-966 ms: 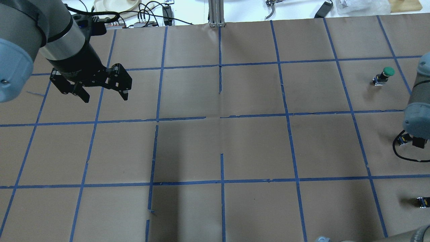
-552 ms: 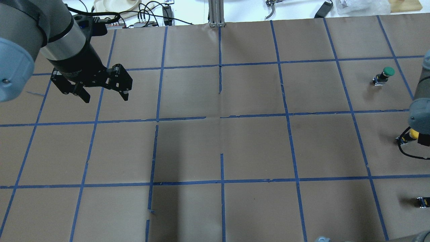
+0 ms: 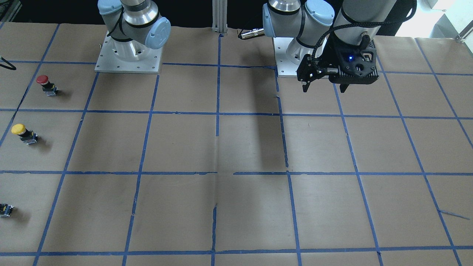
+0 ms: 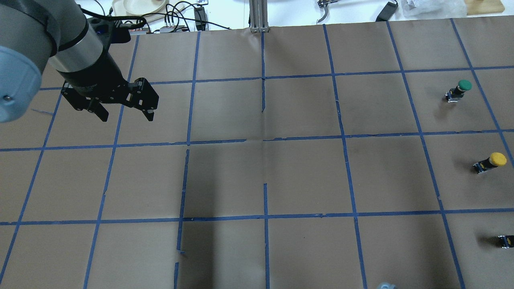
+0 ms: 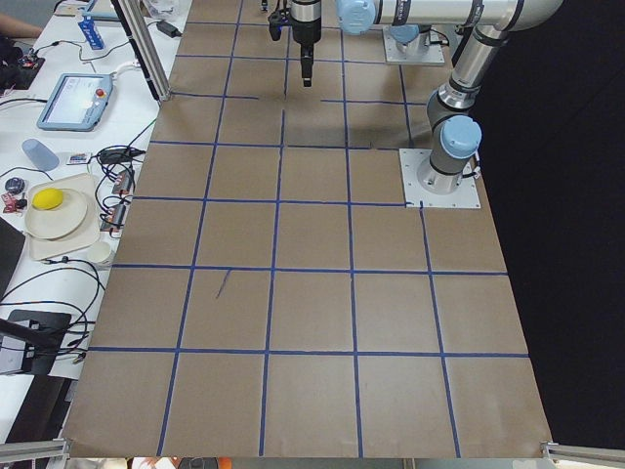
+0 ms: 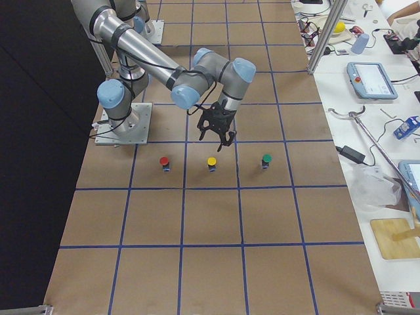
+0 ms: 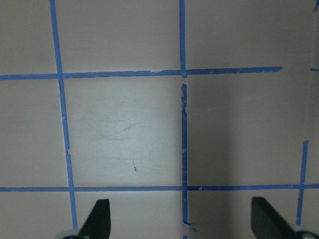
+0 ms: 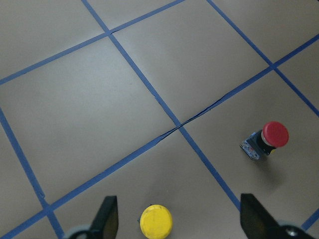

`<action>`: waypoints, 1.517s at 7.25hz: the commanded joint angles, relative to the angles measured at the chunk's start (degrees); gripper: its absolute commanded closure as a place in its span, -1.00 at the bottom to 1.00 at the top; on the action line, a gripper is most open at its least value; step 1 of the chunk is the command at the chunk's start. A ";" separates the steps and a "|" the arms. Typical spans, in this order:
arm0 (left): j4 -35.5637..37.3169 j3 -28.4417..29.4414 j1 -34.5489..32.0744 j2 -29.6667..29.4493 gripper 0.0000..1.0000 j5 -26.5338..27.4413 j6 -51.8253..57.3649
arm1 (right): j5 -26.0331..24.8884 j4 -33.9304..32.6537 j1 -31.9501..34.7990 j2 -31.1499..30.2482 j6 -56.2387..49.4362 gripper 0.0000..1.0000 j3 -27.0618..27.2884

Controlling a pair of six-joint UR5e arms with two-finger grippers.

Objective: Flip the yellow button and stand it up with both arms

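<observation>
The yellow button [image 4: 492, 161] stands cap up on the brown paper at the table's right side. It also shows in the front view [image 3: 20, 131], the right exterior view [image 6: 211, 163] and the right wrist view [image 8: 156, 221]. My right gripper [image 8: 180, 221] is open and empty. It hovers above the button [image 6: 222, 136], clear of it, and is out of the overhead view. My left gripper [image 4: 127, 117] is open and empty, held above the far left of the table [image 3: 324, 89], far from the button. Its wrist view shows its gripper [image 7: 182, 221] over bare paper.
A red button [image 8: 266, 139] stands near the yellow one on the robot's side [image 3: 45, 82]. A green button [image 4: 459, 89] stands beyond it. The red button's dark base shows at the overhead view's right edge. Blue tape lines grid the paper.
The right arm has pulled away out of the overhead view's right edge, and the yellow button now shows in full, standing alone. The left arm has barely moved.
</observation>
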 commanded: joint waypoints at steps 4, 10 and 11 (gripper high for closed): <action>0.07 -0.99 -0.01 0.65 -1.00 0.26 0.07 | 13.12 1.96 1.83 -6.48 -38.22 -0.99 -2.11; 0.25 -1.43 -0.10 0.65 -1.00 -0.27 0.07 | 17.19 -4.28 20.70 -4.05 -63.30 -0.99 -3.50; 0.25 -1.34 -0.10 0.65 -1.00 -0.44 0.07 | 21.11 -4.20 24.66 -3.68 -64.56 -0.99 -5.25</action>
